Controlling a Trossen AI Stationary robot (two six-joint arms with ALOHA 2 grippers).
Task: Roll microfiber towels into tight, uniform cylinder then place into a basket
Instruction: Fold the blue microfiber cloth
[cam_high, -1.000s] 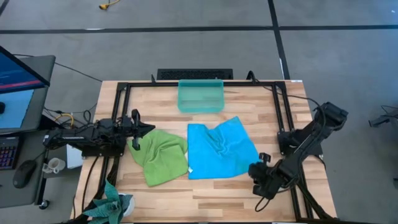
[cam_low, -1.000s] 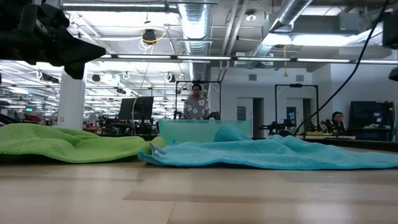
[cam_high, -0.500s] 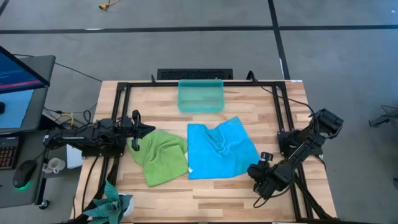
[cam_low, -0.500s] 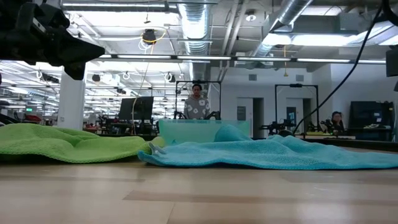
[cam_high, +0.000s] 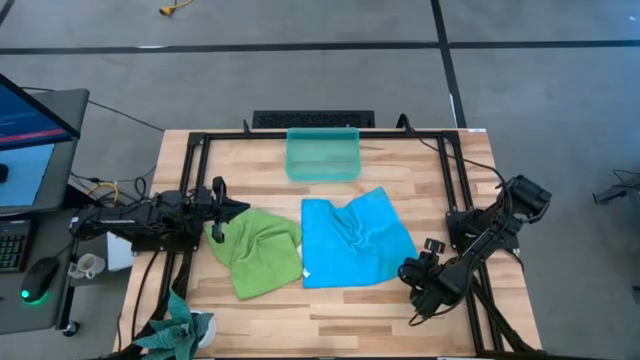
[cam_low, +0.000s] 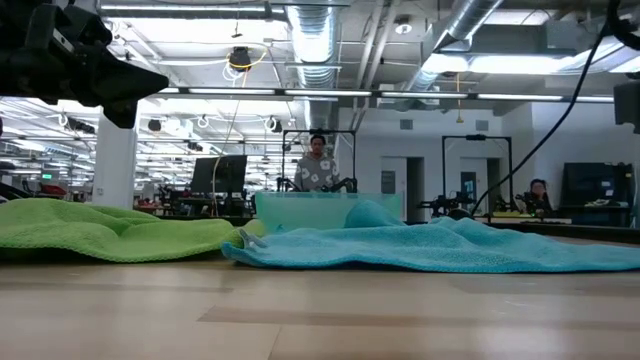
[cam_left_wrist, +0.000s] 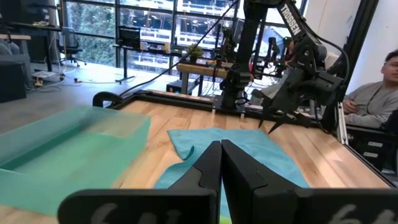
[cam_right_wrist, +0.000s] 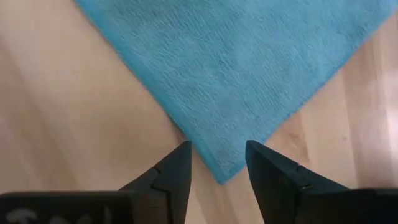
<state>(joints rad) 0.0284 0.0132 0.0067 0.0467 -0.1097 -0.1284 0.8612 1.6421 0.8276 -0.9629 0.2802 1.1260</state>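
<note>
One blue towel (cam_right_wrist: 236, 68) corner, between right end effector (cam_right_wrist: 217, 163) fingers

Sky-blue towel (cam_high: 356, 238) beside a lime-green towel (cam_high: 258, 250) on a pale striped wood table (cam_high: 330, 305) (black frame rails along its edges). Translucent teal basket (cam_high: 322, 154). Dark grey floor (cam_high: 300, 70) around.

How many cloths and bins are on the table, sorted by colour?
Blue towel: 1
Green towel: 1
Teal basket: 1
Total: 3
</note>
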